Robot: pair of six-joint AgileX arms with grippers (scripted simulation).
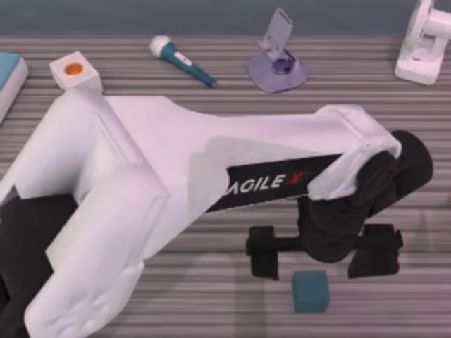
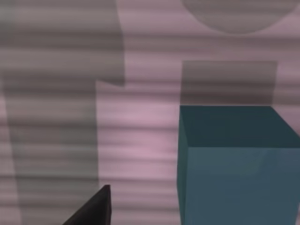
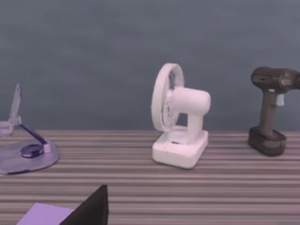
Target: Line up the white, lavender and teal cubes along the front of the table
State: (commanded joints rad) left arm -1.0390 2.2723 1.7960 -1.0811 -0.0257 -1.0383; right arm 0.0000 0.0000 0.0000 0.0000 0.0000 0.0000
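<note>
left gripper [image 1: 323,251] open above teal cube [image 1: 311,291] | right wrist – lavender cube [image 3: 44,214]

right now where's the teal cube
In the top view the teal cube sits on the table near the front edge, right of centre, just below the left gripper, whose open fingers hover above it.

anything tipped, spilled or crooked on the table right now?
Nothing stands out. The teal cube sits flat on the table, free of the left gripper spread open over it. The microphone lies on its side at the back; the fan, drill and phone stand are upright.
</note>
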